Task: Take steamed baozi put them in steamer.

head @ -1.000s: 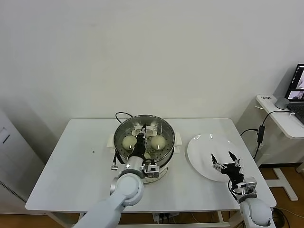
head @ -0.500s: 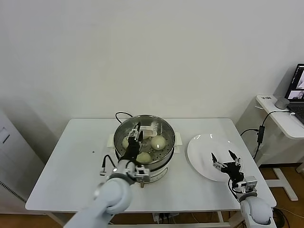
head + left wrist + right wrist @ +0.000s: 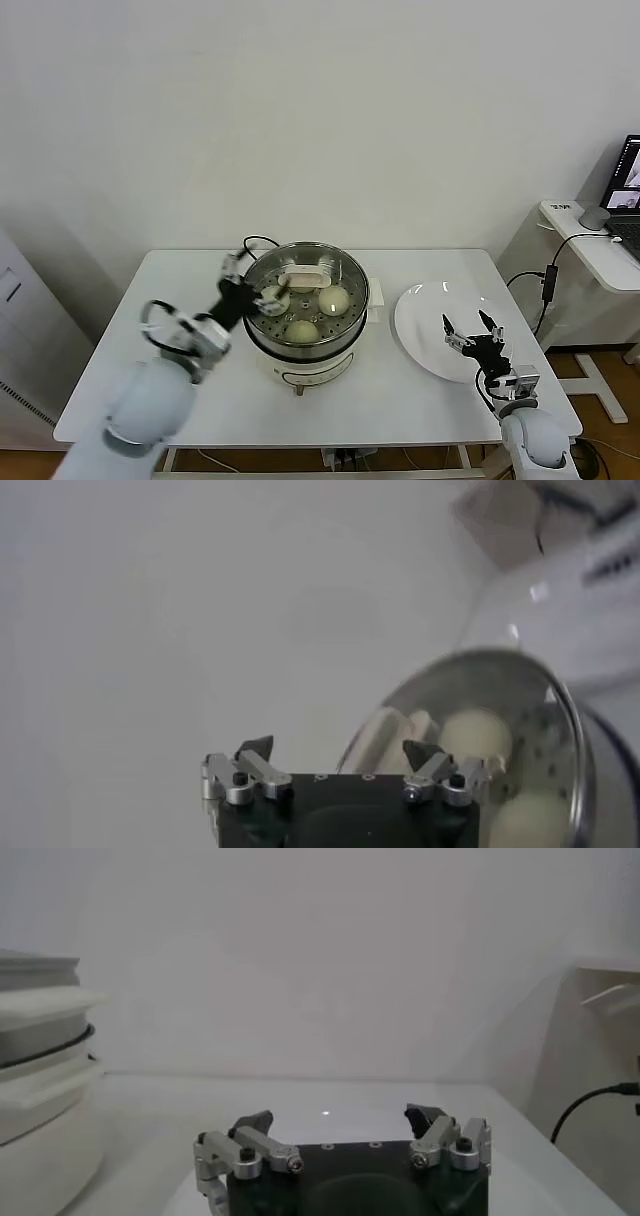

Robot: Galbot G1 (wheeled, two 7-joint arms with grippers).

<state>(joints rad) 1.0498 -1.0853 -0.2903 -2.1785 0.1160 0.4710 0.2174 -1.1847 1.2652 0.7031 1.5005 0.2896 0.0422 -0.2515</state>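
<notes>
- Sitting in the middle of the white table [image 3: 140,330], the steamer [image 3: 305,355] holds the steamed baozi [image 3: 334,300]: three pale buns show on its perforated floor, under a clear lid with a cream handle.
- A second ago the left gripper [image 3: 252,285] reached over the lid from the front, by its handle, clenched; now it has pulled away to the steamer's left rim, and its jaws stand spread with nothing between them.
- One bun [image 3: 302,330] lies at the front of the basket, partly hidden by the gripper a second ago.
- From the left wrist view, the left gripper [image 3: 340,752] hangs just beside the steel rim, buns visible inside.
- The right gripper [image 3: 472,326] hovers over the near part of the white plate [image 3: 425,305], jaws released and empty, in nearly the same place as before.
</notes>
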